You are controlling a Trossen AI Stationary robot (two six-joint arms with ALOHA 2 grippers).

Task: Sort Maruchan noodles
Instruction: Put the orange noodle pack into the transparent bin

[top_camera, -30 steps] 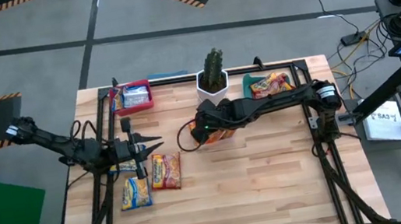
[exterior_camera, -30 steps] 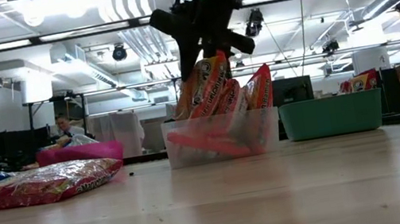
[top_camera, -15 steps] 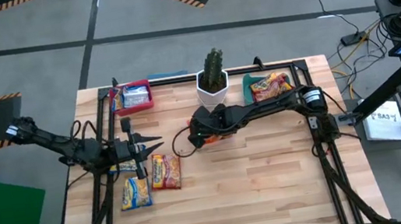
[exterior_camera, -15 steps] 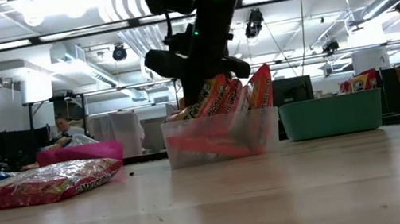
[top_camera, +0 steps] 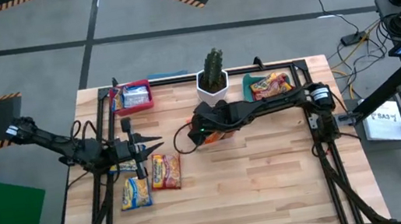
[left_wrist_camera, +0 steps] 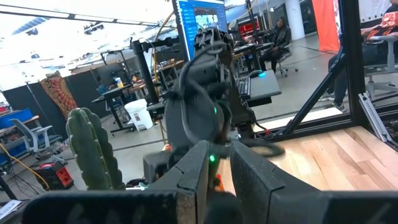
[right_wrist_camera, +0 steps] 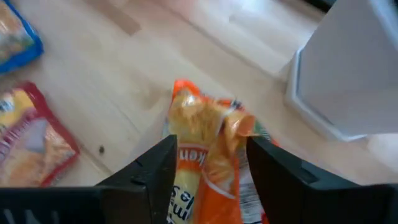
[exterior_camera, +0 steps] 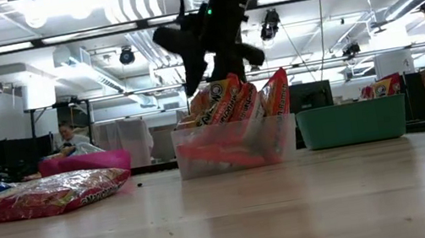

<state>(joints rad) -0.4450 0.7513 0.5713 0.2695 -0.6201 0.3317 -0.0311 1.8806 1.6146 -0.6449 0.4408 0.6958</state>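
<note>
1. The right gripper (exterior_camera: 207, 60) hangs just above the clear bin (exterior_camera: 236, 146) at mid-bench, its jaws spread on either side of an orange packet (right_wrist_camera: 208, 155) without pinching it, as the right wrist view shows.
2. The left gripper (top_camera: 142, 146) waits near the bench's left edge with its jaws nearly closed, holding nothing that can be seen.
3. The Maruchan noodles lie in several spots: orange ones stand on edge in the clear bin, a red-orange packet (top_camera: 166, 171) and a yellow-and-blue packet (top_camera: 135, 192) lie flat on the bench by the left arm, and more sit in the red bin (top_camera: 134, 97) and the teal bin (top_camera: 268, 85).
4. Risk, as I judge it: the upright packets lean loosely, so a jaw catching the top crinkled edge could drag one out or tip the light bin.
5. The potted cactus (top_camera: 213, 75) stands close behind, so a wide swing could knock it.
6. The packets are glossy, slippery film, flat and rectangular; the bench is pale wood planking.
</note>
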